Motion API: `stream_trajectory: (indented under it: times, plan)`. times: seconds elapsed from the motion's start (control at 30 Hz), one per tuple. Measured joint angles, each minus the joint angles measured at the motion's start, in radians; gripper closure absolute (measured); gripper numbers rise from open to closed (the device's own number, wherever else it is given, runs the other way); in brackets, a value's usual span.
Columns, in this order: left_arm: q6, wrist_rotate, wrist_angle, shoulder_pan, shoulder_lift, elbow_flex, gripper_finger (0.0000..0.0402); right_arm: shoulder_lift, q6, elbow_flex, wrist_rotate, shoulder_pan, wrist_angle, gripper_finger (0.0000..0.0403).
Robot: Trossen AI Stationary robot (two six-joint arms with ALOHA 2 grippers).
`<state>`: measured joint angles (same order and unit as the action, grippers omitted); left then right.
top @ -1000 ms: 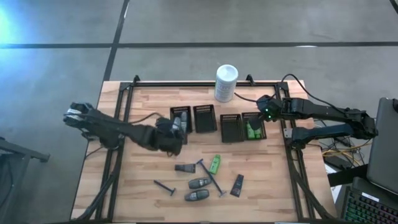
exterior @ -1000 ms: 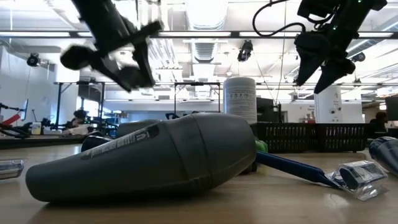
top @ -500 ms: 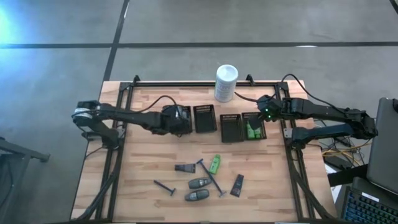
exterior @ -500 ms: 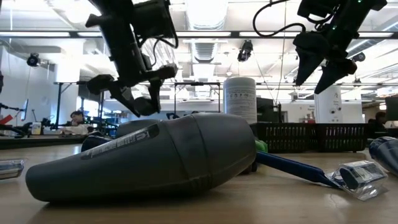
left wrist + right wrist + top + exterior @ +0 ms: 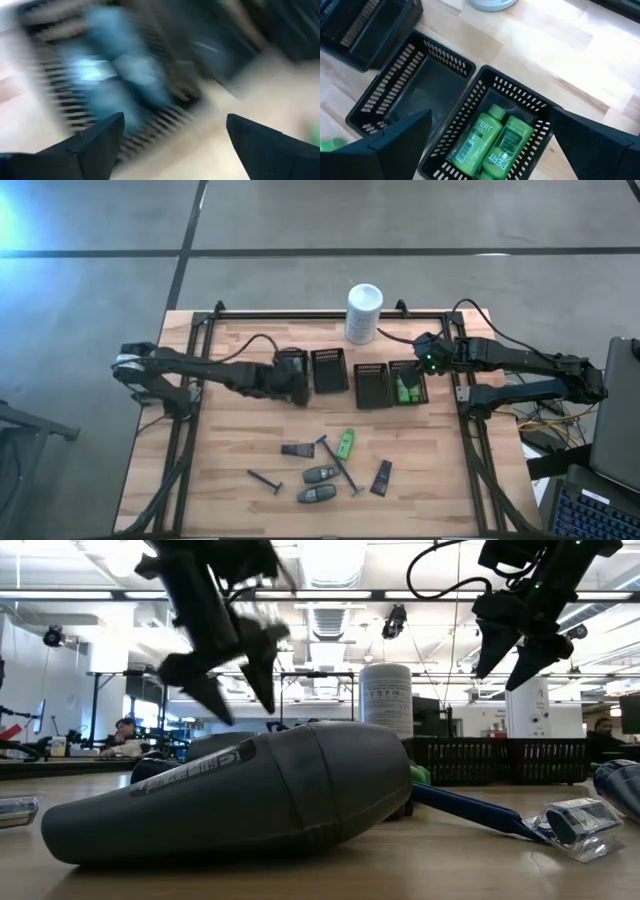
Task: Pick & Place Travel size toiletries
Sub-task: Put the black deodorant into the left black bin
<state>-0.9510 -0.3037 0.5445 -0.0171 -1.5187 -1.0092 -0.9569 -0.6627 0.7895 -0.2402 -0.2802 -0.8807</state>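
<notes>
Wooden table spread out below, four black slotted trays in a row across it. Left gripper hangs over the leftmost tray, jaws spread wide, nothing between them, blurred grey bottles straight ahead of the fingertips. Right gripper hovers over the rightmost tray, jaws released and empty, two green bottles lying side by side directly beneath. Near the table's front edge, loose grey bottles, razors, black tubes and one green bottle lie well clear of both jaws.

High: straight down on table; low: tabletop level; wrists — close over trays.
</notes>
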Motion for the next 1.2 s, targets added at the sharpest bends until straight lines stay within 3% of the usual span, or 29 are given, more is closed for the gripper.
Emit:
stream_trajectory:
  times: [0.1, 0.17, 0.23, 0.53, 0.7, 0.8, 0.97, 1.2]
  plan:
    - [0.216, 0.236, -0.071, -0.070, 0.001, 0.000, 0.0057, 0.000, 0.024, 0.000, 0.022, 0.000, -0.001, 0.0003]
    - [0.238, 0.355, -0.102, -0.115, -0.008, 0.000, 0.0064, 0.000, 0.031, 0.000, 0.033, 0.000, -0.001, 0.0003]
    - [0.254, 0.402, -0.129, -0.165, -0.019, 0.000, 0.0071, 0.000, 0.031, 0.000, 0.033, 0.000, -0.001, 0.0003]
    - [0.397, 0.345, -0.292, -0.359, -0.109, -0.004, 0.0101, -0.001, 0.038, 0.000, 0.036, 0.000, -0.002, 0.0003]
    - [0.474, 0.306, -0.295, -0.390, -0.229, -0.121, 0.0107, -0.001, 0.038, 0.000, 0.037, 0.000, -0.008, 0.0003]
    - [0.533, 0.267, -0.198, -0.400, -0.326, -0.240, 0.0107, -0.001, 0.052, 0.000, 0.040, 0.000, -0.027, 0.0003]
    - [0.463, 0.186, -0.075, -0.405, -0.393, -0.349, 0.0108, -0.001, 0.094, -0.001, 0.040, 0.000, -0.072, 0.0003]
    - [0.399, 0.231, -0.076, -0.414, -0.435, -0.346, 0.0108, -0.001, 0.158, -0.001, 0.034, 0.000, -0.081, 0.0003]
